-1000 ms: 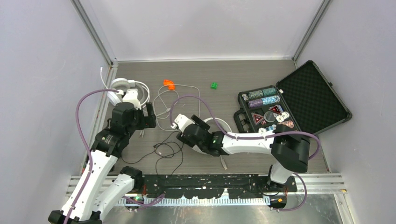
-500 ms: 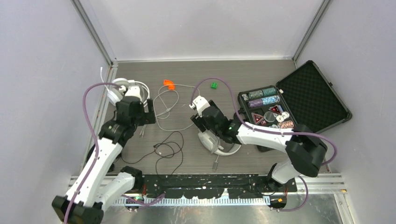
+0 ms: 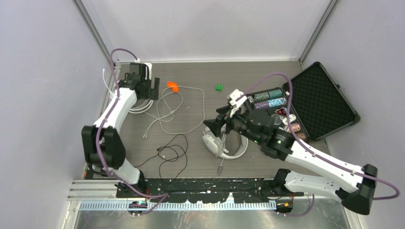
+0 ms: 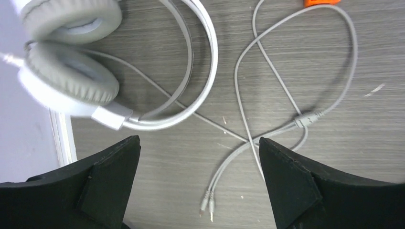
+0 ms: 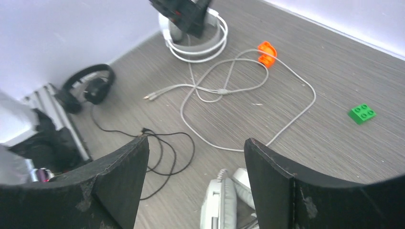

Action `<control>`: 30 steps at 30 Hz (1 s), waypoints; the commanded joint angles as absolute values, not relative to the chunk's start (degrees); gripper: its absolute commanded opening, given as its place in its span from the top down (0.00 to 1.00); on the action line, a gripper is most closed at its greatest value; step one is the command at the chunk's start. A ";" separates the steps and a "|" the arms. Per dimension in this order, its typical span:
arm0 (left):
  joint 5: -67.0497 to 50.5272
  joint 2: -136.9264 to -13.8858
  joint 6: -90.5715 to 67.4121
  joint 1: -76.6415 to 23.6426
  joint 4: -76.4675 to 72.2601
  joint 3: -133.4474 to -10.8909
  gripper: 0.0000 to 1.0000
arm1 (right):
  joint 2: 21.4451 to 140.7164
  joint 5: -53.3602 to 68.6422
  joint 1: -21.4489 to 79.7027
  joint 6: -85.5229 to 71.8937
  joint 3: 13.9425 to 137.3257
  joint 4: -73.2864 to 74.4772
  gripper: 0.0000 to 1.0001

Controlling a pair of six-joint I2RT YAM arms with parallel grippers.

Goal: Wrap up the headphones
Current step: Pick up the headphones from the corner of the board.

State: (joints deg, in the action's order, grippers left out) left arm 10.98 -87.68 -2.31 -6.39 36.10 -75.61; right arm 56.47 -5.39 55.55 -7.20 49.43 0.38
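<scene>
Both grippers open and empty; one pair of headphones wrapped, two left unwrapped on a grey table.

A metal rail [image 3: 215, 183] is seen along the near edge of the grey wood-grain table [image 3: 267, 71]. Black headphones [image 5: 88, 88] are laid at the near left, with a black cord [image 3: 172, 152] tangled beside them. White headphones [image 3: 224, 145] are laid mid-table, and the right gripper [image 3: 217, 125] is hung high above them, jaws spread wide, nothing held. A looped white cord [image 4: 302, 120] is strewn further back. An open black case [image 3: 317, 98] is set at the right. At the far left the second white headphones [image 4: 71, 81] are laid by the wall, with the left gripper [image 4: 198, 157] held over the cord beside them, jaws spread, empty. An orange piece [image 3: 172, 86] and a green piece [image 3: 218, 87] are left near the back. The table is enclosed by pale lilac walls [image 3: 205, 28] with metal corner posts [image 3: 95, 33].
</scene>
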 commanded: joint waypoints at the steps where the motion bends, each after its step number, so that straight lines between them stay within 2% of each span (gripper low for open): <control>1: 4.61 -97.26 8.36 -4.14 34.26 -80.42 0.02 | 50.01 -0.79 55.79 -11.23 46.93 1.86 0.23; 5: 2.56 -104.86 10.57 -3.22 36.68 -85.39 0.00 | 45.45 -1.60 55.74 -9.99 46.22 4.95 0.23; 11: 7.55 -113.31 11.88 -2.70 37.17 -92.40 0.00 | 42.84 -2.90 55.73 -9.14 44.87 4.20 0.22; 14: 9.67 -116.65 12.57 -2.60 38.95 -95.20 0.05 | 43.53 -2.24 55.72 -8.98 45.06 4.35 0.22; 19: 10.52 -119.68 13.27 -2.56 39.49 -96.17 0.21 | 44.61 -2.13 55.80 -8.40 44.95 4.48 0.22; 22: 9.72 -119.90 13.03 -2.55 38.99 -96.23 0.34 | 44.98 -2.22 55.73 -8.16 44.87 4.44 0.22; 25: 8.27 -119.89 12.75 -2.59 39.11 -96.77 0.42 | 45.54 -2.93 55.78 -8.10 44.34 3.57 0.22; 28: 6.71 -119.82 12.45 -2.58 40.05 -97.38 0.59 | 46.57 -3.38 55.79 -8.96 45.08 4.73 0.22; 30: 6.40 -119.67 12.08 -2.57 40.08 -97.23 0.67 | 46.84 -3.53 55.70 -9.92 45.58 5.78 0.22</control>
State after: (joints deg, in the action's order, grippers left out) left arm 7.75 -120.64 12.29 -3.01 39.22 -95.00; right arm 46.37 -2.48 55.55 -9.02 44.25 5.80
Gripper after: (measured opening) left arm 0.392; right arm 0.776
